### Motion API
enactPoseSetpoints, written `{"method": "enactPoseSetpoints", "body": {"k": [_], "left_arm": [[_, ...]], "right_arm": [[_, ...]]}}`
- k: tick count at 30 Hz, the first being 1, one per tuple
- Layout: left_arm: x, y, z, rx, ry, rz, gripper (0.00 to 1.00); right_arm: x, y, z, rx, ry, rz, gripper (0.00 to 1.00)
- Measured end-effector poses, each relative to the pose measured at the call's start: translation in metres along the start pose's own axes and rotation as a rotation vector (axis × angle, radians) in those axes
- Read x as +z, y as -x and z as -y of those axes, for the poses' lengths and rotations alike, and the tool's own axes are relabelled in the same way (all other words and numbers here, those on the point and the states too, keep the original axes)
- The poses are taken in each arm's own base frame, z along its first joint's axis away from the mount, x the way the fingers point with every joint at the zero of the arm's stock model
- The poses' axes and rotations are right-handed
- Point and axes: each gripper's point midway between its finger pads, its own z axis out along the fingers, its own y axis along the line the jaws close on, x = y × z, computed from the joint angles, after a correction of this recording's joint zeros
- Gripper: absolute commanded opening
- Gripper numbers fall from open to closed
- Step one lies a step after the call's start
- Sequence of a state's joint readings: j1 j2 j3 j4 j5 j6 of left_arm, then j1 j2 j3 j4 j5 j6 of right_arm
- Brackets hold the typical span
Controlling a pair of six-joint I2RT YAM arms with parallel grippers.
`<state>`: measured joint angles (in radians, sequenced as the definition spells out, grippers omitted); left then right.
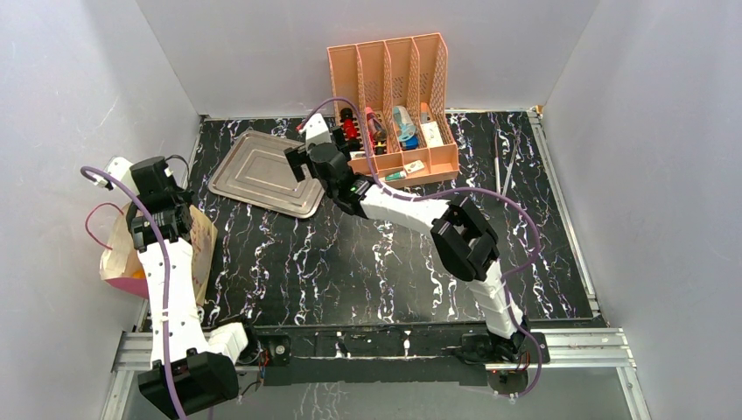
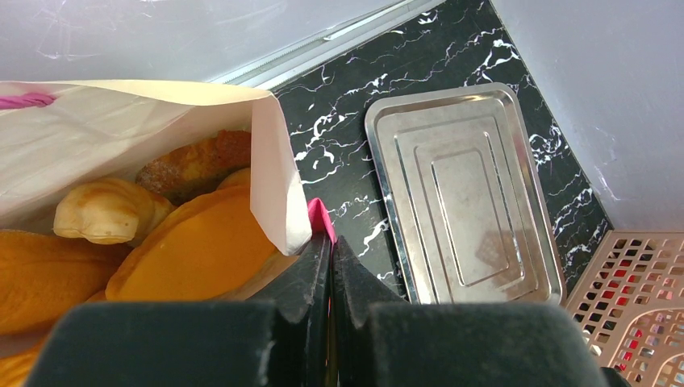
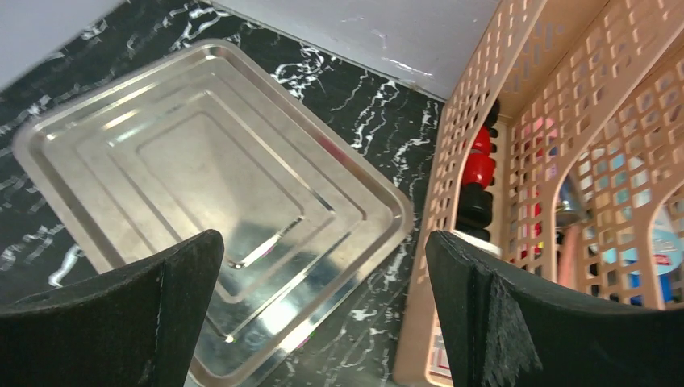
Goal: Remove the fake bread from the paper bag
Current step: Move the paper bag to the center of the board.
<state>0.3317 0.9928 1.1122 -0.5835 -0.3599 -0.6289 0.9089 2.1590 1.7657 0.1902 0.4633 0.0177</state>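
The paper bag (image 2: 153, 121) stands at the table's left edge, cream with a magenta-pink side panel (image 2: 320, 214); it also shows in the top view (image 1: 118, 262). Its mouth is open. Inside lie several fake breads: a pale shell-shaped bun (image 2: 105, 211), a brown loaf (image 2: 198, 161) and a flat orange piece (image 2: 198, 254). My left gripper (image 2: 331, 242) is shut on the bag's pink rim corner; in the top view it sits over the bag (image 1: 175, 232). My right gripper (image 3: 323, 266) is open and empty above the right corner of the tray, also seen from above (image 1: 297, 166).
A steel tray (image 1: 258, 173) lies empty at the back left, also in the wrist views (image 2: 464, 189) (image 3: 202, 185). A peach slotted organizer (image 1: 394, 96) with small items stands at the back centre, close to my right gripper's right finger (image 3: 516, 322). Grey walls enclose the table.
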Motion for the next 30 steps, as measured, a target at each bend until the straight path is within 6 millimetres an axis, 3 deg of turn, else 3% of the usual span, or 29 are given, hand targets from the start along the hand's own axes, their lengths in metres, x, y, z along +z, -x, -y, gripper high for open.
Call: {"method": "enactPoseSetpoints", "body": {"k": [3,4,6,7,9,10,11,12,13,16,17,19,20,22,24,25,27,28,29,30], "left_arm": [[-0.001,0.0,0.0,-0.001,-0.002,0.001,0.0],[-0.001,0.0,0.0,-0.001,-0.003,0.001,0.0],[-0.001,0.0,0.0,-0.002,-0.004,0.002,0.0],[-0.002,0.0,0.0,-0.002,-0.004,0.002,0.0],[-0.001,0.0,0.0,-0.003,-0.005,0.001,0.0],[-0.001,-0.001,0.0,-0.004,-0.006,0.0,0.0],[-0.001,-0.001,0.0,-0.005,-0.008,-0.001,0.0],[0.0,-0.002,0.001,-0.007,-0.01,-0.003,0.0],[0.001,-0.003,0.001,-0.009,-0.01,-0.004,0.0],[0.001,-0.004,0.002,-0.013,-0.016,-0.007,0.0],[0.001,-0.004,0.002,-0.013,-0.018,-0.007,0.0],[0.001,-0.004,0.003,-0.014,-0.021,-0.007,0.0],[0.002,-0.005,0.003,-0.014,-0.021,-0.008,0.0],[0.002,-0.006,0.003,-0.017,-0.025,-0.009,0.0],[0.002,-0.006,0.004,-0.018,-0.028,-0.011,0.0],[0.002,-0.006,0.004,-0.018,-0.029,-0.011,0.0],[0.002,-0.006,0.004,-0.018,-0.029,-0.01,0.0],[0.002,-0.006,0.004,-0.018,-0.029,-0.01,0.0],[0.002,-0.006,0.004,-0.018,-0.029,-0.01,0.0],[0.002,-0.006,0.004,-0.018,-0.029,-0.01,0.0]], "right_arm": [[0.0,-0.007,0.007,-0.073,-0.008,-0.029,0.98],[0.0,-0.008,0.008,-0.088,-0.007,-0.032,0.71],[-0.001,-0.012,0.006,-0.117,0.01,-0.044,0.92],[-0.002,-0.015,0.004,-0.121,0.025,-0.052,0.97],[-0.004,-0.023,-0.001,-0.132,0.06,-0.072,0.93],[-0.005,-0.026,-0.005,-0.141,0.087,-0.079,0.81],[-0.005,-0.028,-0.009,-0.148,0.115,-0.086,0.52],[-0.006,-0.03,-0.012,-0.157,0.136,-0.093,0.1],[-0.007,-0.032,-0.015,-0.166,0.158,-0.098,0.0],[-0.008,-0.033,-0.021,-0.161,0.19,-0.099,0.0],[-0.009,-0.034,-0.022,-0.162,0.195,-0.1,0.14],[-0.01,-0.038,-0.023,-0.164,0.204,-0.109,0.55],[-0.011,-0.04,-0.024,-0.163,0.209,-0.114,0.69],[-0.012,-0.042,-0.026,-0.168,0.221,-0.124,0.89],[-0.014,-0.044,-0.03,-0.171,0.24,-0.128,0.94],[-0.015,-0.045,-0.032,-0.174,0.256,-0.134,0.82],[-0.015,-0.045,-0.038,-0.179,0.29,-0.142,0.28],[-0.014,-0.043,-0.041,-0.179,0.305,-0.14,0.06],[-0.013,-0.041,-0.044,-0.185,0.319,-0.133,0.0],[-0.012,-0.039,-0.047,-0.179,0.328,-0.128,0.01]]}}
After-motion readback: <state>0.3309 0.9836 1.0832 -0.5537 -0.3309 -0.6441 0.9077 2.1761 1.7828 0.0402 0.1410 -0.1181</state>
